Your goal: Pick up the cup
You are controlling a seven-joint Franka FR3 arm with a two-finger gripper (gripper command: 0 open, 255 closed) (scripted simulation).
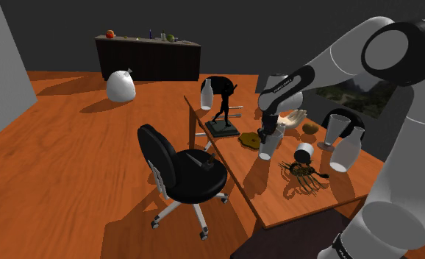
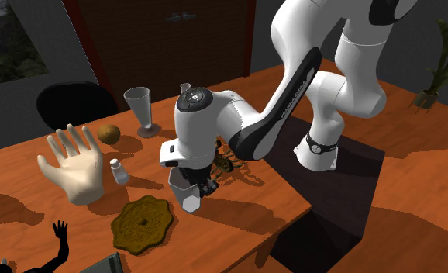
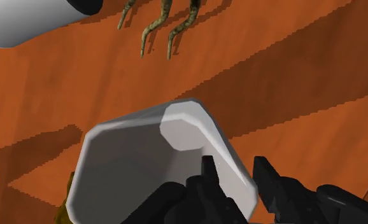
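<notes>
The cup [image 2: 184, 191] is a pale grey faceted tumbler standing on the orange wooden table [image 2: 292, 194], between a brown scalloped mat [image 2: 143, 223] and a spidery dark ornament [image 2: 229, 162]. My black gripper [image 2: 195, 183] comes down on its rim from above. In the wrist view the cup [image 3: 138, 159] has one finger inside its mouth and the other outside, and the gripper [image 3: 237, 184] is still open, with the wall between them. From the shoulder view the cup [image 1: 268, 148] shows directly under the gripper [image 1: 270, 137].
Close by are a pale hand sculpture [image 2: 71, 167], a small shaker [image 2: 119, 171], a goblet [image 2: 140, 108] and a brown ball [image 2: 109, 133]. White pitchers [image 1: 347, 147], a black figurine [image 1: 222, 110] and a tipped can [image 1: 304, 152] share the table. A black office chair [image 1: 181, 173] stands beside it.
</notes>
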